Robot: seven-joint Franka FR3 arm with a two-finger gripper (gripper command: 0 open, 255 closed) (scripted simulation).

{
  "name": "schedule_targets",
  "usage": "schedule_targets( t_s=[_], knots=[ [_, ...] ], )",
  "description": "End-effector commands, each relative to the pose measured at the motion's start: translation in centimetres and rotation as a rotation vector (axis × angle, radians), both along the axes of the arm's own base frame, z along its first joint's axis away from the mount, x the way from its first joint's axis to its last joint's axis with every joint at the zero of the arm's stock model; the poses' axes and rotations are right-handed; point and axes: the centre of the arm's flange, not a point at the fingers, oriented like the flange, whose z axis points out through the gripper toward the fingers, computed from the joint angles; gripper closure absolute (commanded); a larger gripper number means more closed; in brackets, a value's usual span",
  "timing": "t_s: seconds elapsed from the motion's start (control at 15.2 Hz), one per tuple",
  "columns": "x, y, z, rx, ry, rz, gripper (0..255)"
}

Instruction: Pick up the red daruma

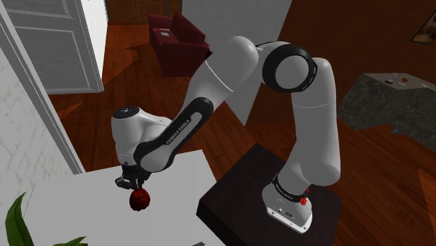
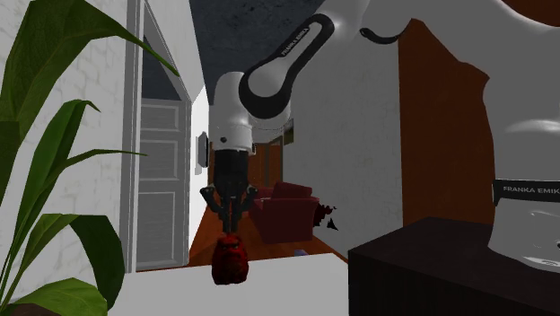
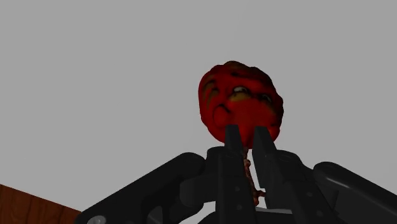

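Note:
The red daruma point(image 1: 140, 200) is a dark red, lumpy, rounded figure with a yellowish face point(image 3: 240, 102). It sits directly under my black gripper point(image 1: 130, 183), over the white table point(image 1: 84, 210). In the second exterior view the gripper point(image 2: 231, 224) points straight down, its fingertips meeting at the top of the daruma point(image 2: 229, 261). In the wrist view the gripper point(image 3: 248, 135) has its fingers almost together, clasping a thin red part of the daruma. Whether the daruma's base touches the table I cannot tell.
Green plant leaves point(image 1: 17, 223) point(image 2: 54, 135) stand at the table's near corner. The dark stand point(image 1: 241, 210) point(image 2: 422, 269) adjoins the table. A white door point(image 1: 56, 42), a red armchair point(image 1: 178, 42) and a grey counter point(image 1: 391, 98) stand on the wooden floor beyond.

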Motion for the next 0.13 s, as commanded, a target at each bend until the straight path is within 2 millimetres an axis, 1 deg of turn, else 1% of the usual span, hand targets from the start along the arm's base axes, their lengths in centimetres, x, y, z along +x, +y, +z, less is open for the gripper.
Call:
schedule_targets(
  t_s=[0.0,0.07],
  knots=[
    [0.0,0.04,0.69,0.0,0.0,0.0,255],
    [0.01,0.04,0.69,0.0,0.0,0.0,255]
  ],
)
